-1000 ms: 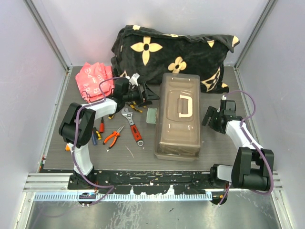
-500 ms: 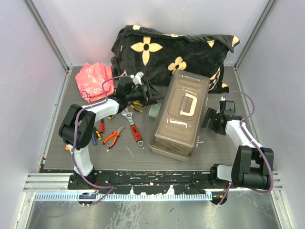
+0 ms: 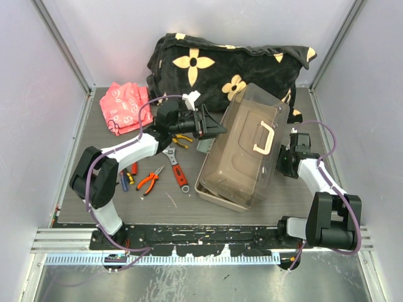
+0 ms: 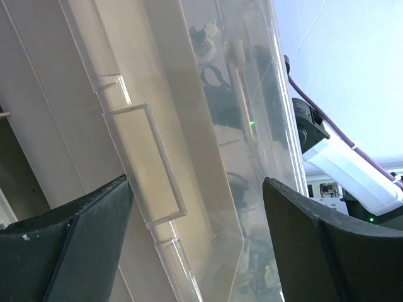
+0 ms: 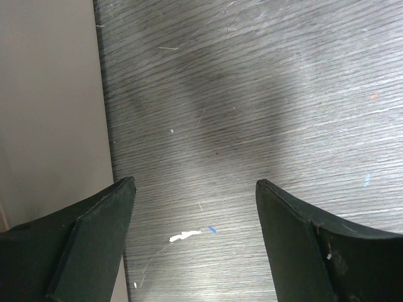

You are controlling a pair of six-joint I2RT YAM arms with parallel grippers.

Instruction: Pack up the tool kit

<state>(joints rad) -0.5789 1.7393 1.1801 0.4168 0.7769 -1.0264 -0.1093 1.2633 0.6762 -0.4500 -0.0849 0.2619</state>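
The tool kit's translucent grey-brown lid with its cream handle stands tilted up on its right side above the beige base. My left gripper is open at the lid's raised left edge; in the left wrist view the lid's rim and latch lie between the spread fingers of that gripper. My right gripper is open beside the box's right side, low over the table, with nothing between its fingers. A red-handled wrench, orange pliers and screwdrivers lie left of the box.
A black flower-patterned blanket fills the back, close behind the lid. A red bag lies at the back left. Another small tool sits under my left arm. The box's beige wall is just left of my right gripper.
The lid went from closed and flat to swung up and tilted to the right. My left gripper moved right, following the lid's left edge. The right arm hardly moved.
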